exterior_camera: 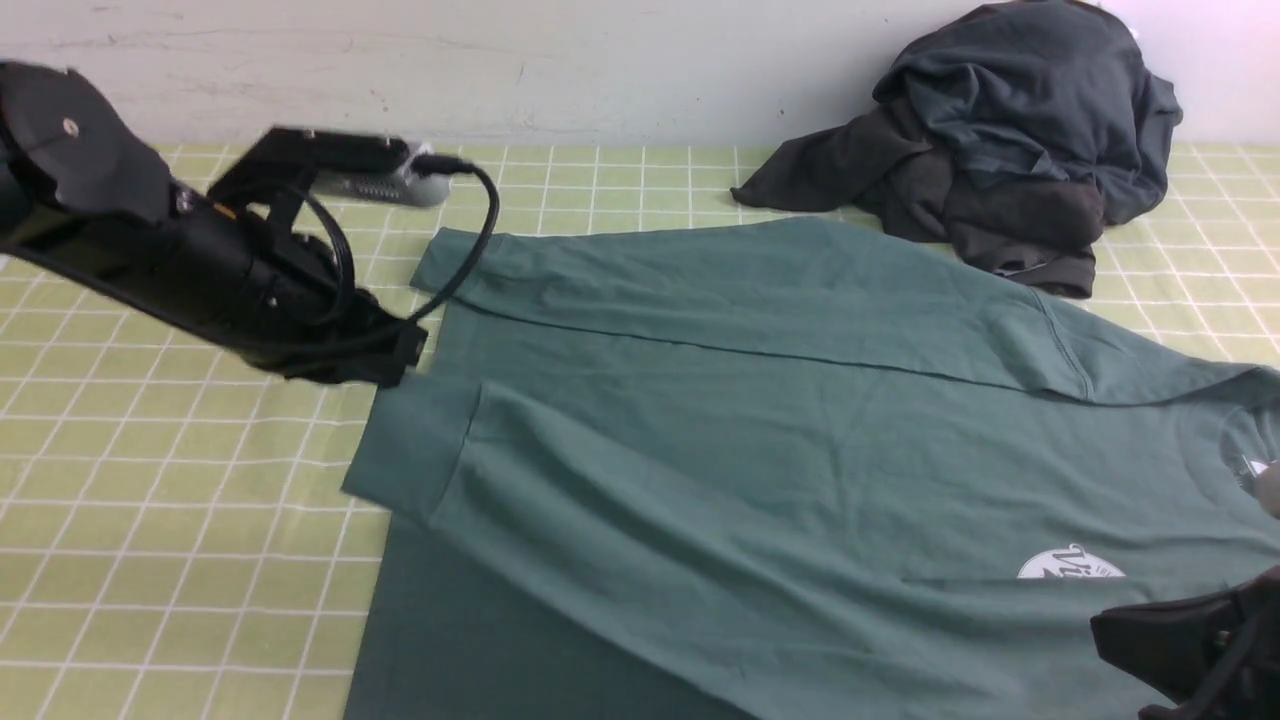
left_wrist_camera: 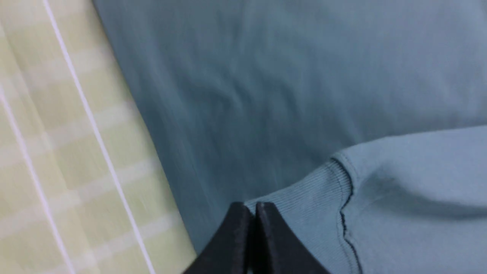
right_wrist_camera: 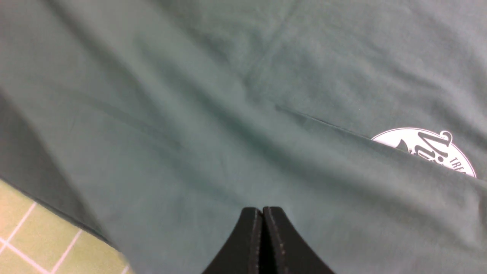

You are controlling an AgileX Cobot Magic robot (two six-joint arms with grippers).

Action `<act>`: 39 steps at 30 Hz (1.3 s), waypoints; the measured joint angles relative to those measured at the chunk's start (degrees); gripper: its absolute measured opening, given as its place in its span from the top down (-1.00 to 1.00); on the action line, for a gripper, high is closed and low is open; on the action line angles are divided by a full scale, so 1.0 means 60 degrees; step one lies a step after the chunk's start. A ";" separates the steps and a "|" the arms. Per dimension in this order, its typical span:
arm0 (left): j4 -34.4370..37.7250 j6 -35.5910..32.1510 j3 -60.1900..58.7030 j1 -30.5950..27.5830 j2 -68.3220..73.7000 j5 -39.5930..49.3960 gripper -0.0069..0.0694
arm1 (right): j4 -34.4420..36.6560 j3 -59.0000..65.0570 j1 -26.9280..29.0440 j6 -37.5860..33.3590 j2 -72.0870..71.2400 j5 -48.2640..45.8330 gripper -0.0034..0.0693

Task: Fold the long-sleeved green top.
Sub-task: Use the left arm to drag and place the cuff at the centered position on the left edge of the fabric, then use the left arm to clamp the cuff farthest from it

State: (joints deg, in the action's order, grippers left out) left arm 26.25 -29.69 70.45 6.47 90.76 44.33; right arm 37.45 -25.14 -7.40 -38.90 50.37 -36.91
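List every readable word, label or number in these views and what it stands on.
"Vi": script on the white round logo of the green top; the rest lies under a fold.
"TRE": small letters along that logo's rim, cut off.
The white tag at the collar: too small to read.

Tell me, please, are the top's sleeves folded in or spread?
Folded in: far sleeve and near sleeve lie across the green top's body.
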 joint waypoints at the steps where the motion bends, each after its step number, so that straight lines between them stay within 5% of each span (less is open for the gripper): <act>1: -0.0022 -0.0054 0.0247 0.0000 0.0114 -0.0212 0.83 | 0.0000 0.0000 0.0000 -0.0011 0.0000 0.0000 0.94; 11: -0.0523 -0.0109 0.1975 0.0000 0.2871 -0.1247 0.73 | 0.0000 0.0000 0.0000 -0.0019 0.0000 0.0047 0.94; 18: -0.0700 0.1651 0.5304 -0.0131 0.5490 -0.1197 0.05 | 0.0000 0.0000 0.0000 -0.0019 0.0000 0.0156 0.94; 24: -0.2179 0.3457 0.8049 -0.0231 0.7725 -0.1194 -0.12 | 0.0000 0.0000 0.0000 -0.0019 0.0000 0.0330 0.94; 28: -0.3065 0.4287 0.9492 -0.0231 0.9002 -0.0813 -0.09 | 0.0021 0.0000 0.0000 -0.0230 0.0000 0.0363 0.94; 34: -0.3300 0.4305 1.0917 -0.0221 0.9525 0.0899 0.56 | 0.0021 0.0000 0.0000 -0.0535 0.0000 0.0363 0.94; 39: -0.3357 0.3759 1.1983 -0.0050 0.9224 0.3131 0.76 | 0.0029 0.0000 0.0000 -0.0544 0.0000 0.0353 0.94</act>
State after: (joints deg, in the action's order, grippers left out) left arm 6.11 -7.13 142.35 6.17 146.11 63.11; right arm 37.62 -25.14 -7.40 -42.16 50.37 -34.79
